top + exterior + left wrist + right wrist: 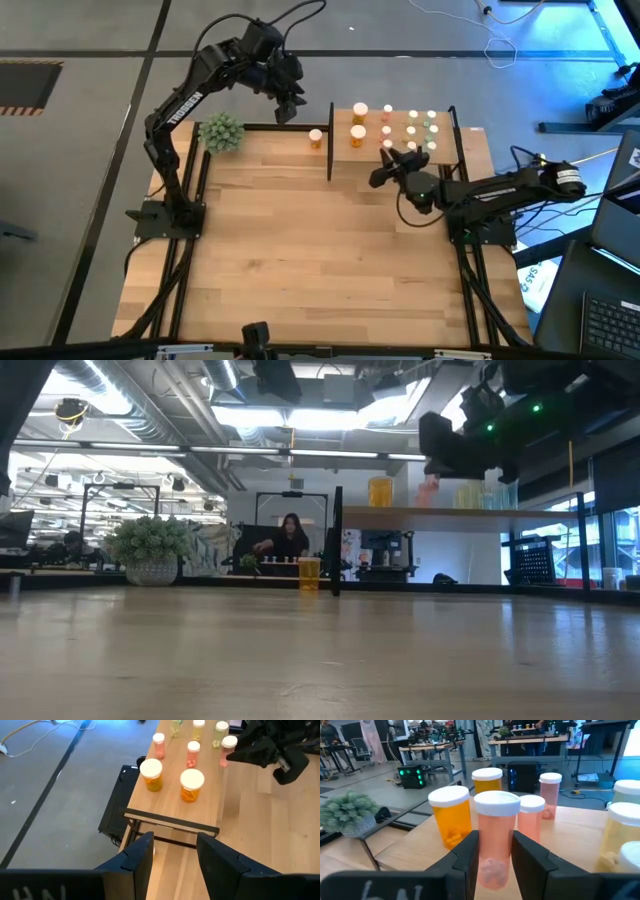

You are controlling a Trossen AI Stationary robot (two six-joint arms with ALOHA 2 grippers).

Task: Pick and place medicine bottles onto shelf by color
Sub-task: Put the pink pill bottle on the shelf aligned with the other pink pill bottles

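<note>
My right pincer (494,862), closed on a pink bottle (496,837) above the crowded shelf (445,140), risks toppling neighbouring bottles; my left pincer (172,852) hangs open, empty.

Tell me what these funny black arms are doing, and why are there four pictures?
They are two robot arms at a wooden table. One camera looks down from above, one peeks across the tabletop, and one rides on each arm's wrist. The right gripper holds a pink bottle between its two fingers, over a small raised shelf where orange, pink, yellowish and green bottles stand in groups. The left gripper is open and empty, up in the air near the shelf's end. One orange bottle waits on the table beside the shelf, and a plant sits in the corner.
</note>
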